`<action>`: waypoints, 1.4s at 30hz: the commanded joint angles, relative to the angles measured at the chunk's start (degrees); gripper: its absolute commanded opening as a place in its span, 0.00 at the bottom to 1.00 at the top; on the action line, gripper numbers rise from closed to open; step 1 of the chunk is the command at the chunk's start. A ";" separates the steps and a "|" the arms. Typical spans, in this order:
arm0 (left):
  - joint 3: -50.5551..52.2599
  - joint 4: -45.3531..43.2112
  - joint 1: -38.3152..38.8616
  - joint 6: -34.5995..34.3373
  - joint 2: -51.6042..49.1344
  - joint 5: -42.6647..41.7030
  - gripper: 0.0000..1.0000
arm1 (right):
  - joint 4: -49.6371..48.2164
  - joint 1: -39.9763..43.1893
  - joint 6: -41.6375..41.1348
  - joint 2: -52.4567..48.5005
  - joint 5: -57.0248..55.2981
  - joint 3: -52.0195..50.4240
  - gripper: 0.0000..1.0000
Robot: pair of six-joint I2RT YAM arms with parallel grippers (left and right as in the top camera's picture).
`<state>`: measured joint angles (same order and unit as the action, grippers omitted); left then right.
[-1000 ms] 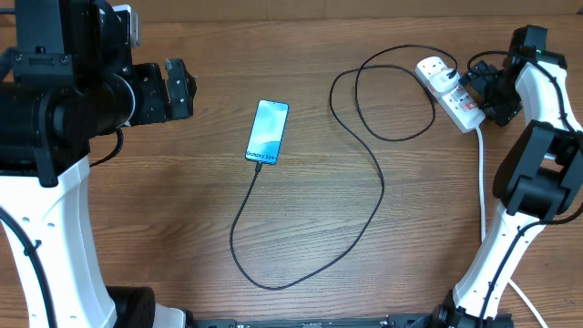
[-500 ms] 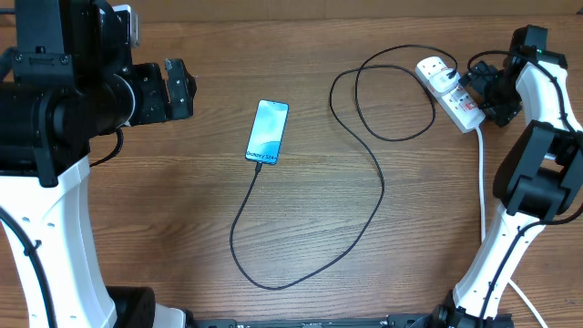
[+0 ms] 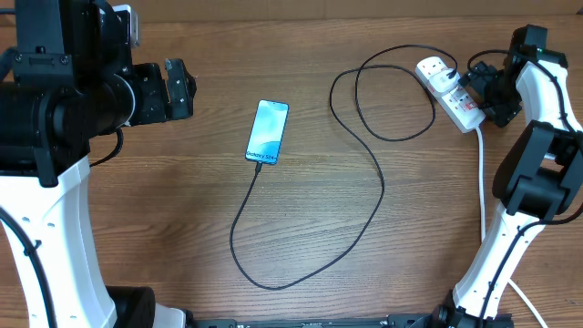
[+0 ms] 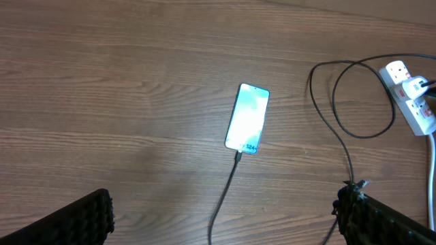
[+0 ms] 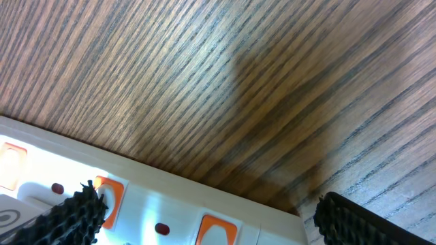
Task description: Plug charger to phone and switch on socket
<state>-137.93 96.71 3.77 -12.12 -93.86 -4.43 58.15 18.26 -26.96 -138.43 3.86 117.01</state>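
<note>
Frankly, the risk sits at the upper right of the overhead view, where my right gripper (image 3: 483,89) hangs, jaws wide apart, just beside the socket (image 3: 451,93). Coming down carelessly, I could press the wrong orange switch (image 5: 109,194) or shove the strip, tugging the charger (image 3: 383,182) and pulling its tip off the phone (image 3: 268,131). The phone lies lit at mid-frame, with the cable meeting its lower end. My left gripper (image 3: 179,89), also spread and empty, hovers at the upper left, well apart from it. I cannot tell whether the connector is fully seated or whether any switch is on. In my right wrist view the strip is cut off at the bottom edge, and the plug hardly shows.
</note>
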 commanded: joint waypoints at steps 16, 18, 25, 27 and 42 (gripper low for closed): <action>0.33 0.09 0.37 -1.20 0.33 0.39 1.00 | 2.19 -2.56 1.97 -6.86 2.71 -1.27 1.00; 0.33 0.09 0.37 -1.20 0.33 0.39 1.00 | 2.60 -2.56 1.97 -6.86 2.71 -1.27 1.00; 0.31 0.09 0.37 -1.20 0.33 0.39 1.00 | 3.89 -2.56 3.50 -6.86 3.78 -1.11 1.00; 0.31 0.09 0.37 -1.20 0.33 0.39 0.99 | 4.13 -2.56 3.50 -6.86 3.78 -1.11 1.00; 0.31 0.09 0.37 -1.20 0.33 0.39 1.00 | 9.66 -1.84 4.28 -4.83 3.93 2.56 0.96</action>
<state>-137.93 96.71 3.77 -12.12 -93.86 -4.43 65.12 18.28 -23.79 -139.70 7.46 120.03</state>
